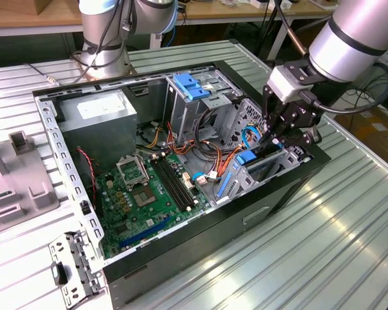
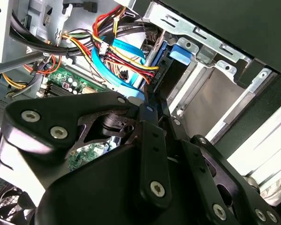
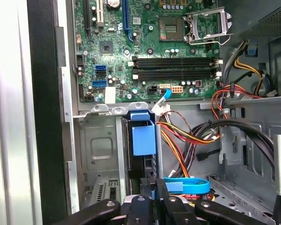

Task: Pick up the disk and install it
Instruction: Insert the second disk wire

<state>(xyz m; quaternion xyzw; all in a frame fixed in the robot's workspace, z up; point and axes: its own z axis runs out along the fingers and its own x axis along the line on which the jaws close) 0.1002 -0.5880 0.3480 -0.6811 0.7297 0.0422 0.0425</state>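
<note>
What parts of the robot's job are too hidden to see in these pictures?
- The disk: in the first wrist view it stands edge-on in the bay, so its flat faces are hidden by the metal cage.
- The gripper in the exterior view: its fingertips are too small and dark to tell if they pinch the disk.
- In the second wrist view, the gripper's own black linkage blocks the fingertips.

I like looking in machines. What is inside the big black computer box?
Inside the computer box sit a green circuit board, a grey metal box, coloured wires and the disk in its slot. The gripper covers the disk's end.
</note>
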